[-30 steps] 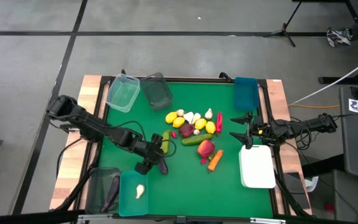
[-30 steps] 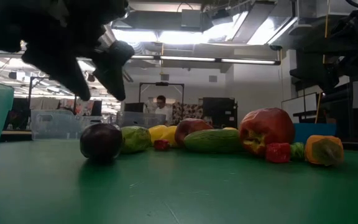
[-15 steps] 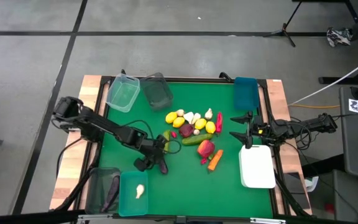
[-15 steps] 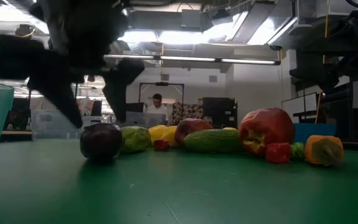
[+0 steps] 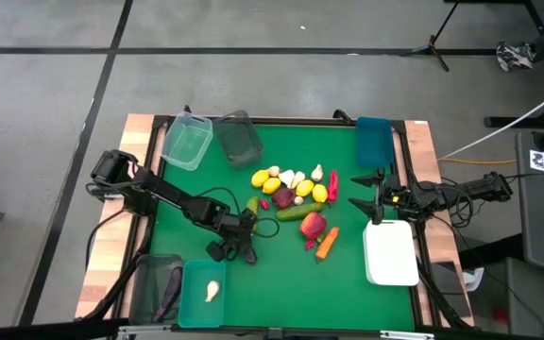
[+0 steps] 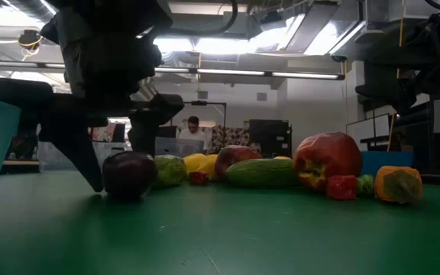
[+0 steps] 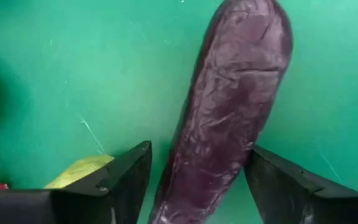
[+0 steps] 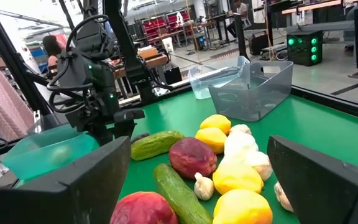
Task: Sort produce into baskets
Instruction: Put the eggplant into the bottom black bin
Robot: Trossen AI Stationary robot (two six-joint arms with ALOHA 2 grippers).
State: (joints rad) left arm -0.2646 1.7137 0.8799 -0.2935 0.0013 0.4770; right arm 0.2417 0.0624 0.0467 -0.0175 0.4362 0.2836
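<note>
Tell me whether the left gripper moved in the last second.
Yes. The left gripper dropped lower around the eggplant, fingers now straddling it at the table.

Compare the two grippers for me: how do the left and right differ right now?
The left gripper is down at the table over the pile's near-left edge, its fingers either side of a dark purple eggplant; the right gripper waits at the table's right edge, beside the white tray, with nothing between its fingers. Both stand open.

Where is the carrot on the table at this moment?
In the high view the carrot lies on the green mat right of centre, just below the red fruit and left of the white tray.
</note>
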